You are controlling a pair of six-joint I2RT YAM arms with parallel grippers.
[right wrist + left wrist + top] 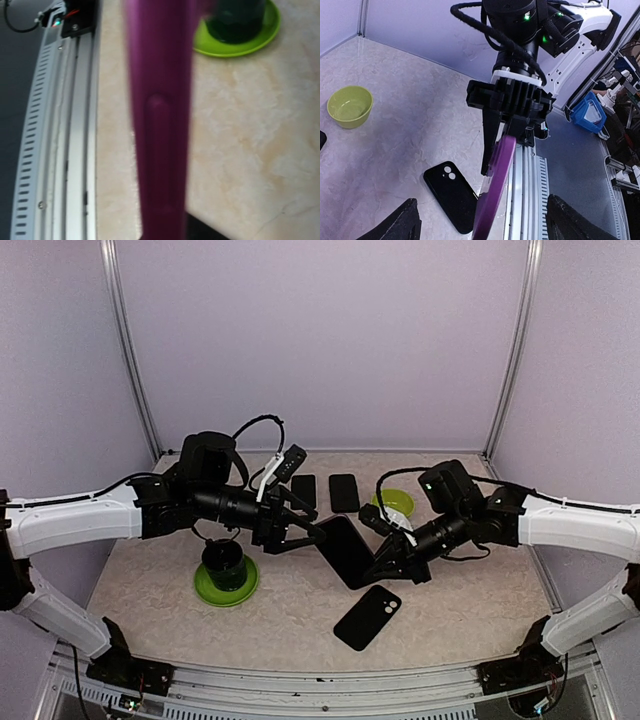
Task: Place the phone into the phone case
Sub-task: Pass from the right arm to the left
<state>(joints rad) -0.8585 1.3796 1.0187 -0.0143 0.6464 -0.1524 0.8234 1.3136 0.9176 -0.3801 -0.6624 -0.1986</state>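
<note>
Marbled tabletop (pixel 480 610), top view: right claw (pixel 383 565) clamped on tilted phone (pixel 345 550); left claw (pixel 312 530) spread wide just beside it; phone case (pixel 367 617) flat nearby | left wrist: phone's purple edge between own parted jaws (touching neither) | right wrist: phone edge close, blurred

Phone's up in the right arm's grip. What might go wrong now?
The phone hangs pinched at one end in the jaws of the right gripper; it may slip. The left gripper has its jaws open at the other end: a mistimed handover could drop it. The case lies loose and may slide.
</note>
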